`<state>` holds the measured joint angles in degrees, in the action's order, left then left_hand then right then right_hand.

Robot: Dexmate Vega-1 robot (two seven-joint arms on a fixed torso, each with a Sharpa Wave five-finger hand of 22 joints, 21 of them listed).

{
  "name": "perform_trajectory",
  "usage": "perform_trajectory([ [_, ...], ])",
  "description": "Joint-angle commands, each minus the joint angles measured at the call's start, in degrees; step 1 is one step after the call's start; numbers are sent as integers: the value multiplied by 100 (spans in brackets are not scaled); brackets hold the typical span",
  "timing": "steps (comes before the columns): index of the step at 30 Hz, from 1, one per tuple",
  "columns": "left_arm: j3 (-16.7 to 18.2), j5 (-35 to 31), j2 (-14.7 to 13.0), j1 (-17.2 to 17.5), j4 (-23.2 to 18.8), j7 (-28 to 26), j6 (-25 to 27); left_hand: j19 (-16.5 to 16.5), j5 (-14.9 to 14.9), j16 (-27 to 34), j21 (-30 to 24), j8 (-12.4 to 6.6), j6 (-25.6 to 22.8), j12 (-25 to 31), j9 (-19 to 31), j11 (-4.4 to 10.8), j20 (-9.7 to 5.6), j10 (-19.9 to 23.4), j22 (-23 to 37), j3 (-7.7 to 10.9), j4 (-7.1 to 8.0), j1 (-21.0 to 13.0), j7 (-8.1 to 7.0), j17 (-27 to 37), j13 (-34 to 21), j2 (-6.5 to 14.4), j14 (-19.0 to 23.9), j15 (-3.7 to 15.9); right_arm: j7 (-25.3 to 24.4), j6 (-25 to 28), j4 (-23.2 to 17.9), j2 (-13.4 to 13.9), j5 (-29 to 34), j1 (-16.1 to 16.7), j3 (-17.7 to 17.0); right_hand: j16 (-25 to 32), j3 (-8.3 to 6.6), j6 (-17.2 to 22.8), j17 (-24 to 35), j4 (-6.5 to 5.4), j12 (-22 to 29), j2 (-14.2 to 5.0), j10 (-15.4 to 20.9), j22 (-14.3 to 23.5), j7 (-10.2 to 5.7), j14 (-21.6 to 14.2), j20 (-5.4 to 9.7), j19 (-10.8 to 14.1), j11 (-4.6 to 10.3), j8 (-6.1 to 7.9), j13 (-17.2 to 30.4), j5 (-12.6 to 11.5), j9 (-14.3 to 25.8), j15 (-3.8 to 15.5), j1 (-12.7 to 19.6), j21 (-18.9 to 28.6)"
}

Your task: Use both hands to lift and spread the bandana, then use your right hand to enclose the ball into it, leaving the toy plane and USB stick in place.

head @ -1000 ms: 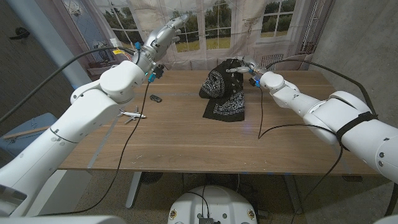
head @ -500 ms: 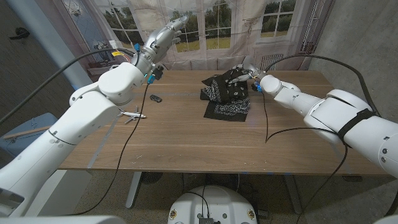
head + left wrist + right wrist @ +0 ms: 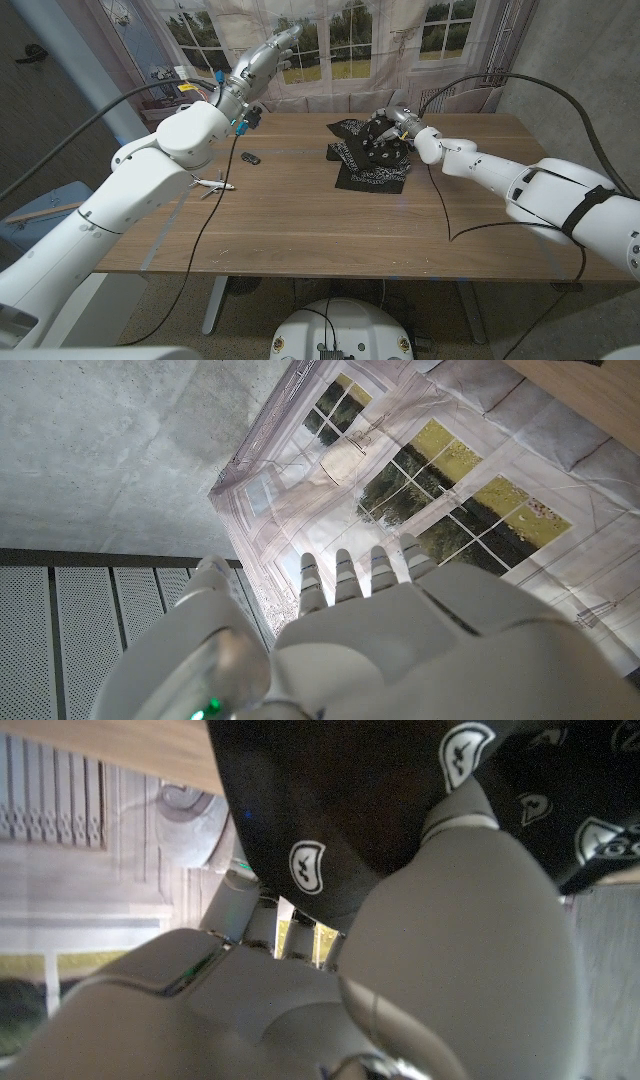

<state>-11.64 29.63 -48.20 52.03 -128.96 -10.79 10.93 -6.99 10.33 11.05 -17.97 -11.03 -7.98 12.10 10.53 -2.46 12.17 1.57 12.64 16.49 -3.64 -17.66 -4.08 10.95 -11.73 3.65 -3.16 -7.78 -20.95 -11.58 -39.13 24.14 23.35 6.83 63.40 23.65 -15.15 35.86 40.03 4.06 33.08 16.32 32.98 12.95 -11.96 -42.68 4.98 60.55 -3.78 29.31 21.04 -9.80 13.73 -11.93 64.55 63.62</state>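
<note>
The black bandana (image 3: pixel 372 177) with white paisley print lies bunched at the table's far middle. My right hand (image 3: pixel 391 130) is on top of the bunch, its fingers curled into the cloth and gripping it. In the right wrist view the bandana (image 3: pixel 330 810) drapes over the fingers of my right hand (image 3: pixel 450 930). The ball is hidden; I cannot tell whether it is under the cloth. My left hand (image 3: pixel 262 55) is held high above the table's far left, fingers straight and apart, holding nothing; the left wrist view shows my left hand (image 3: pixel 400 630) against the backdrop. The toy plane (image 3: pixel 211 184) and USB stick (image 3: pixel 250 158) lie on the left.
A printed window backdrop (image 3: pixel 340 40) hangs behind the wooden table (image 3: pixel 300 230). A black cable (image 3: pixel 215 200) from my left arm dangles over the table near the plane. Another cable (image 3: pixel 440 200) loops from my right arm over the table's right side.
My right hand has come down and slightly right with the bandana's raised fold, which is now a lower bunch on the table. The left arm, plane and USB stick have stayed put.
</note>
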Motion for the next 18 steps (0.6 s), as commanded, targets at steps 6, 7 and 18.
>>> perform_trajectory([
  [6, -2, 36, -6, 0, 30, 54, -101, -48, 1, 18, 15, -27, -41, 56, 17, -45, 17, -22, 29, 5, -33, 76, 5, 14, -15, -18, -37, -11, -568, 1654, -2367, 901, 3401, 251, 843, -35, -729, 1656, 59, 550, 55, -2145, 849, 7, 1469, -1738, 799, -655, 387, 50, 227, -17, 0, 2474, 2230, 97],
  [7, -2, 25, -7, 4, 21, 40, -95, -48, 1, 17, 15, -26, -40, 58, 17, -42, 17, -20, 30, 5, -34, 78, 5, 14, -15, -18, -40, -15, -535, 1667, -2478, 947, 3550, 262, 860, -41, -728, 1676, 61, 546, 54, -2146, 859, 5, 1450, -1738, 799, -668, 384, 54, 222, -19, -2, 2467, 2231, 103],
  [18, 33, -18, -43, 60, -92, -6, -79, -46, 3, 13, 16, -35, -71, 60, 17, -44, 16, -20, 31, 8, -40, 91, 32, 14, -15, -12, -55, -10, 755, 1648, -4081, 1431, 4145, 690, 458, -611, -334, 1177, -237, 131, -249, -1946, 529, -206, 1178, -1328, 605, -1257, 326, -476, -26, -49, -117, 2505, 1266, 329],
])
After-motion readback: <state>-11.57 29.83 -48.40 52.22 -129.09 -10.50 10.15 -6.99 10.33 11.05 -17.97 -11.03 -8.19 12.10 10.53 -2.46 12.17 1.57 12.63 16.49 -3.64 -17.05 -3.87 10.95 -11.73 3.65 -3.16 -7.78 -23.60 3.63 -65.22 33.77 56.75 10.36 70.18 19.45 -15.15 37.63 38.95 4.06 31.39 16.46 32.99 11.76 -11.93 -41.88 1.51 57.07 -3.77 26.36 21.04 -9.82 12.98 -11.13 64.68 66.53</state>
